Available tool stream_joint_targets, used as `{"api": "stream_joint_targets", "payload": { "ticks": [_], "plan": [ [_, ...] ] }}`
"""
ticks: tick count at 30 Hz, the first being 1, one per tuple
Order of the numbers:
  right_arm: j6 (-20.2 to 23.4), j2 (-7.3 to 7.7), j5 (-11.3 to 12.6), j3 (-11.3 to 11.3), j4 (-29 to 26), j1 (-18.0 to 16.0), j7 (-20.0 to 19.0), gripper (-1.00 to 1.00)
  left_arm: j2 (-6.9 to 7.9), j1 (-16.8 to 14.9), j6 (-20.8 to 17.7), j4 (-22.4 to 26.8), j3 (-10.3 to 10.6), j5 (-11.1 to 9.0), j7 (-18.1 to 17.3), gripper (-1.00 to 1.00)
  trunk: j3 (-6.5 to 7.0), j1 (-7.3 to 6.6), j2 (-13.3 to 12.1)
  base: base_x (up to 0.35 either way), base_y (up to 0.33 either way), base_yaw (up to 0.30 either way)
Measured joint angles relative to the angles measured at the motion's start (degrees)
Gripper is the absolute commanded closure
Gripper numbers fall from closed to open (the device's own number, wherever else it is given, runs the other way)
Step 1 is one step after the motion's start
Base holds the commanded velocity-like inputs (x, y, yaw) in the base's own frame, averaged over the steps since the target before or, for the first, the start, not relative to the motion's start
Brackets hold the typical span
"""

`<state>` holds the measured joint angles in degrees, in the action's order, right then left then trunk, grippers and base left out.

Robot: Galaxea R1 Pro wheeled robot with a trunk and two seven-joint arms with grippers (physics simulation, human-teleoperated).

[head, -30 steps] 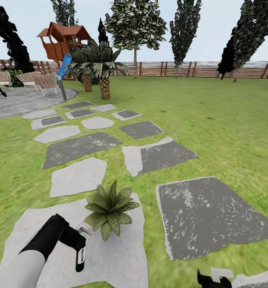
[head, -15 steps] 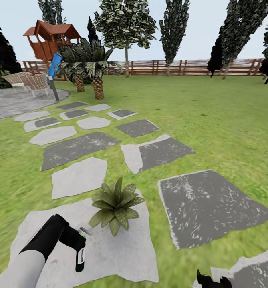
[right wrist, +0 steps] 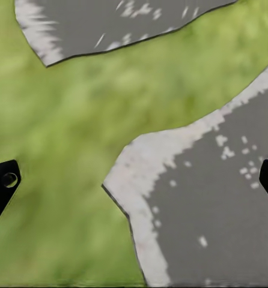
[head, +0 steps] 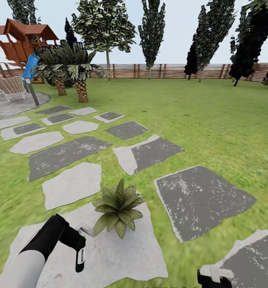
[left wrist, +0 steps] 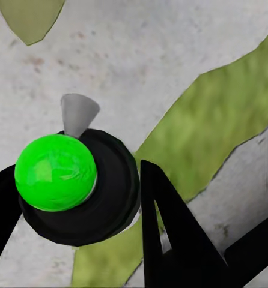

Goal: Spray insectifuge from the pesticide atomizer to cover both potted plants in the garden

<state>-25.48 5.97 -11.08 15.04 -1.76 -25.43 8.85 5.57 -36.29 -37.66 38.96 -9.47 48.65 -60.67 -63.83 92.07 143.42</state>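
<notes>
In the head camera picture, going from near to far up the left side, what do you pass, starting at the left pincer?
Left pincer holding the pesticide atomizer → potted plant on a pale stepping stone → further stepping stones → palms → slatted fence.

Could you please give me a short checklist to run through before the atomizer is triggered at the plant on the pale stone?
1. Atomizer held: ok. The left gripper is shut on the pesticide atomizer, which hangs bottom-down.
2. Grip seen from the wrist: ok. A dark finger lies against the bottle's round body.
3. Target near: ok. A potted plant sits on the pale stepping stone, just ahead of the nozzle.
4. Nozzle aimed at the leaves: cannot tell. The white trigger head is small in the head view.
5. Second plant located: not ok.
6. Right gripper free: ok. It is open, over grass and a grey stone.
</notes>
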Motion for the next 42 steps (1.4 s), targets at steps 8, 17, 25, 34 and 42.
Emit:
{"api": "stream_joint_targets", "payload": {
  "ticks": [8, 17, 25, 34, 42],
  "plan": [
    [0.00, 0.00, 0.00, 0.00, 0.00, 0.00, 0.00, -1.00, 0.00, 0.00, 0.00, -0.01, 0.07, 0.06, 0.00, 1.00, 0.00, 0.00, 0.00, 0.000, 0.336, -0.265],
    [0.00, 0.00, 0.00, 0.00, 0.00, 0.00, 0.00, -1.00, -0.07, 0.00, 0.00, -0.01, 0.09, 0.06, 0.00, 1.00, 0.00, 0.00, 0.00, 0.000, 0.336, -0.265],
    [-0.03, 0.01, 0.00, -0.02, 0.00, 0.00, 0.03, -1.00, -0.07, 0.00, 0.06, -0.03, 0.11, 0.21, 0.04, 1.00, 0.00, 0.00, 0.00, 0.000, 0.152, -0.265],
    [-0.02, 0.00, 0.00, -0.02, 0.02, 0.00, 0.04, -1.00, 0.01, 0.01, 0.12, 0.05, 0.00, 0.08, 0.02, 1.00, 0.00, 0.00, 0.00, 0.000, 0.018, -0.135],
    [0.00, 0.00, 0.06, 0.00, 0.00, 0.00, 0.00, -1.00, 0.00, 0.00, 0.07, 0.01, 0.11, 0.24, 0.00, 1.00, 0.07, 0.01, 0.00, -0.026, 0.303, -0.065]
  ]
}}
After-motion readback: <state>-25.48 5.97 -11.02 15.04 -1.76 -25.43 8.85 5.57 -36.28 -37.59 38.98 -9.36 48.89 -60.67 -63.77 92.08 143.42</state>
